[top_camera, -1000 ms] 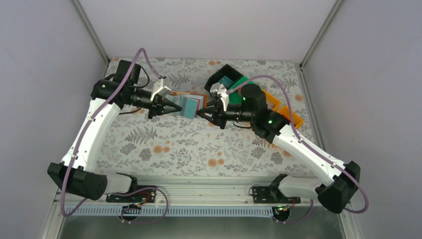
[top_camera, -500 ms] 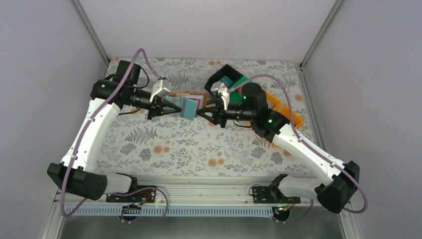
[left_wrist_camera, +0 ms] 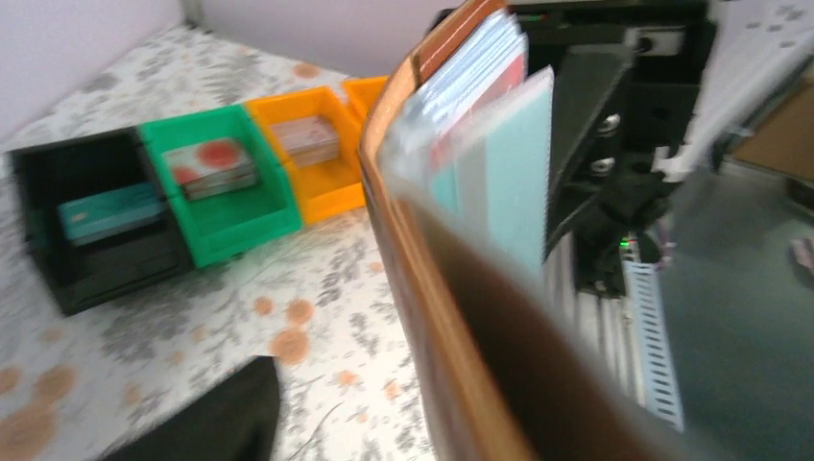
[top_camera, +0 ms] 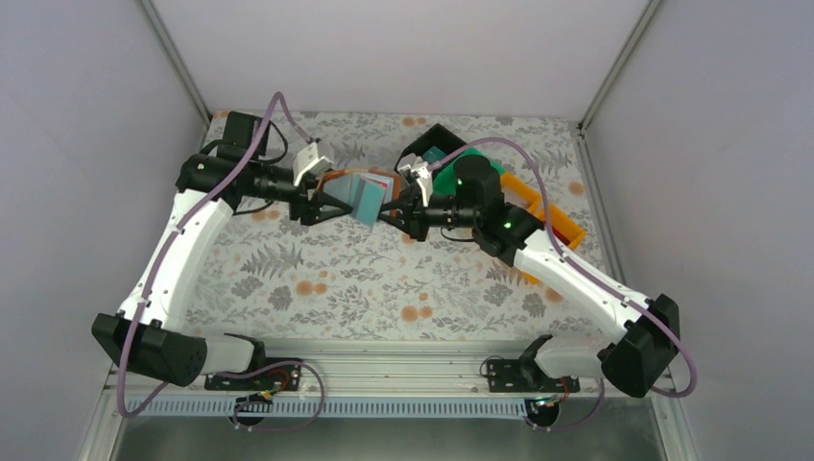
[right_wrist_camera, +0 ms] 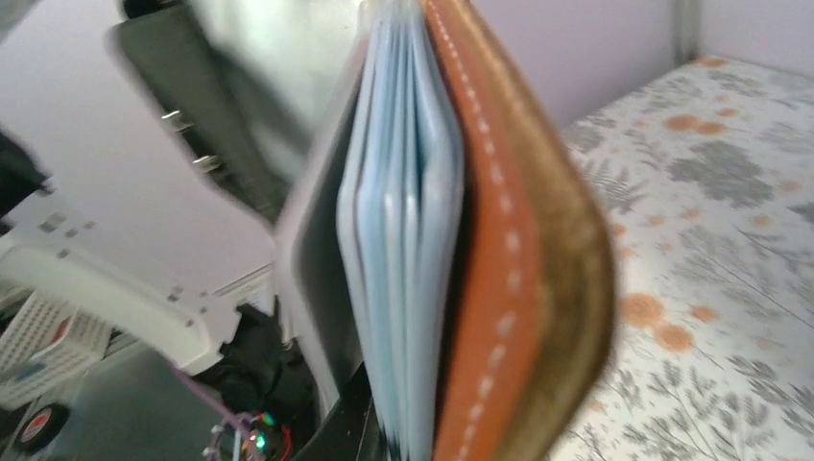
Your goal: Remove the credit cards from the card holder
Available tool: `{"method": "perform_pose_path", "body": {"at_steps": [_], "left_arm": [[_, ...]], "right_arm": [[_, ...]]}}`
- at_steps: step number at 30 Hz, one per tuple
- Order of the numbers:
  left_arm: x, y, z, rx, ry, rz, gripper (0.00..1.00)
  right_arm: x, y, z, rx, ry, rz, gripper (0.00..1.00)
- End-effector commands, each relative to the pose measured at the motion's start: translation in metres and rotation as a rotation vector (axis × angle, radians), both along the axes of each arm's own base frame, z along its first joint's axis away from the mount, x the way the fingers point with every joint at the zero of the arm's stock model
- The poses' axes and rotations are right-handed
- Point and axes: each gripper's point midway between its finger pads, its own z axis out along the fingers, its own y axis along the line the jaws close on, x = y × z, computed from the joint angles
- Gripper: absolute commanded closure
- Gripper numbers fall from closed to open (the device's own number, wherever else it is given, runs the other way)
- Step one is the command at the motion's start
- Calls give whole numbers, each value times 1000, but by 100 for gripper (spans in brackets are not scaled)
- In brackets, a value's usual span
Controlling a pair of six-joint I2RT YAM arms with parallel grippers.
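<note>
Top external: left fingers [top_camera: 344,205] newly apart, right fingers [top_camera: 392,213] tight on card holder [top_camera: 368,199].

Card holder [top_camera: 368,197] fills gap between left gripper [top_camera: 338,205] and right gripper [top_camera: 396,213] — bins [left_wrist_camera: 235,229] block far right; near tabletop [top_camera: 365,288] open.

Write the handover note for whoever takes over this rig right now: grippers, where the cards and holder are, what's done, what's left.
Left gripper: open; its visible finger stands clear of the card holder.
Right gripper: shut on the card holder, holding it up between the two arms.
Credit cards: several pale and teal ones and a reddish one, still in the holder's slots.
Done: holder picked up. A small box or stack lies in each of the black bin, green bin and orange bin.
Left: pull out the cards that are in the holder.
</note>
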Motion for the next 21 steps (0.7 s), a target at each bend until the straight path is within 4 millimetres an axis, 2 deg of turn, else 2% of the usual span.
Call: {"method": "perform_pose_path", "body": {"at_steps": [1,3,6,9,10,15,21], "left_arm": [[38,11,-9,80,-41,176,0],[52,17,-14,111,-52,254,0],[71,23,-22,148,-48,342,0],[81,30,-31,189,-47,405,0],[84,32,-32,200,-53,422,0],[90,38,-42,229,-52,463,0],[94,35,-61,230,11,474,0]], "right_arm": [[50,-13,5,-53,99,-324,96],[80,-30,-26,-170,235,-547,96],[101,-36,-62,-283,356,-764,96],[117,-48,-82,-467,302,-991,96],[122,-49,-80,-507,286,-1042,96],[126,-27,-96,-647,267,-1039,96],[113,12,-90,-602,302,-872,96]]}}
